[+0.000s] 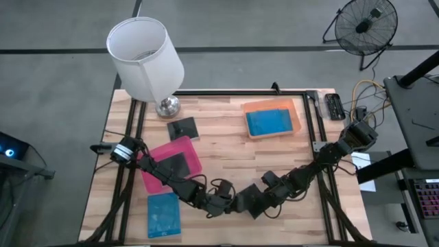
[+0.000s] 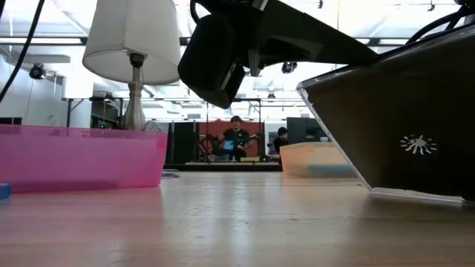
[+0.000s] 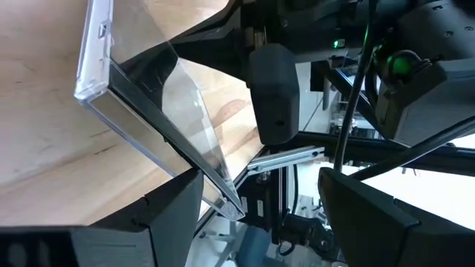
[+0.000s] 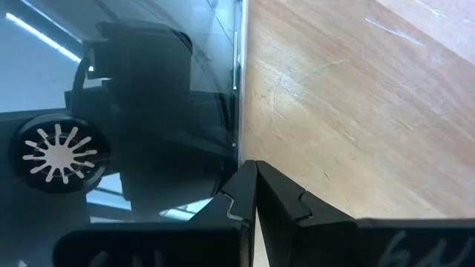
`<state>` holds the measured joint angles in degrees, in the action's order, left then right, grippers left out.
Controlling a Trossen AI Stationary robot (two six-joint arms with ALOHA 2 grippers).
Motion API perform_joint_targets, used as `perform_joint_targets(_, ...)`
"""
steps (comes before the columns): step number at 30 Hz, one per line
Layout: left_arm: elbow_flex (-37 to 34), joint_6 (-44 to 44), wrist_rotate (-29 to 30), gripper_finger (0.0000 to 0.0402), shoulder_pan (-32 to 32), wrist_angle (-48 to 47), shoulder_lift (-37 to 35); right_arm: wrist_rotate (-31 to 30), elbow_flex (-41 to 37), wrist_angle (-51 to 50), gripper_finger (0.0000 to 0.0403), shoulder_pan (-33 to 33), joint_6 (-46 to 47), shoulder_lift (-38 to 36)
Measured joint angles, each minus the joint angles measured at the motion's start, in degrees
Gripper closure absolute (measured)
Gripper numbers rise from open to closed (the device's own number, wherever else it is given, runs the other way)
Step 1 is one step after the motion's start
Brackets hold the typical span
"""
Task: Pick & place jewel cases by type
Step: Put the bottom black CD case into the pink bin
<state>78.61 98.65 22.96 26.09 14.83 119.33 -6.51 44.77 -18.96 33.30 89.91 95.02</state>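
Observation:
A dark grey jewel case (image 2: 404, 133) stands tilted near the table's near edge, its disc hub (image 4: 56, 156) showing. My right gripper (image 4: 256, 194) is shut on its edge. My left gripper (image 3: 260, 189) is open right beside it, a corner of the case (image 3: 226, 200) between its fingers. In the high view both grippers meet at the near middle (image 1: 230, 203). Another dark case (image 1: 182, 127) lies flat by the lamp, and one more (image 1: 175, 167) lies in the pink tray (image 1: 192, 147). A blue case (image 1: 163, 215) lies flat near the near left corner. More blue (image 1: 269, 123) fills the orange tray (image 1: 296, 113). My right gripper pinches the dark case's thin side edge (image 4: 237, 159) between its two fingertips, coming in along the case's flat face. The case is tilted, its lower edge (image 2: 415, 196) close above the tabletop; I cannot tell whether it rests there. I cannot tell whether my left gripper touches the case.
A white lamp (image 1: 147, 58) stands at the far left of the table. A black frame (image 1: 240, 91) runs along the table's far and side edges. Bare wood (image 1: 233, 154) lies between the two trays. A person sits in the room behind (image 2: 236, 137).

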Motion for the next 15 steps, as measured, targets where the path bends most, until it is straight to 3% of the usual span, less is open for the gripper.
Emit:
perform_joint_targets(7,-0.10,-1.18,-1.57,0.0145,0.00,-1.20,0.07,0.05,0.00,-0.07,0.0394,-0.11,-0.13,0.00)
perform_joint_targets(15,-0.82,-0.25,-2.74,0.0144,-0.16,-10.55,1.03,0.01,0.02,-0.14,0.0394,-0.11,-0.08,0.00)
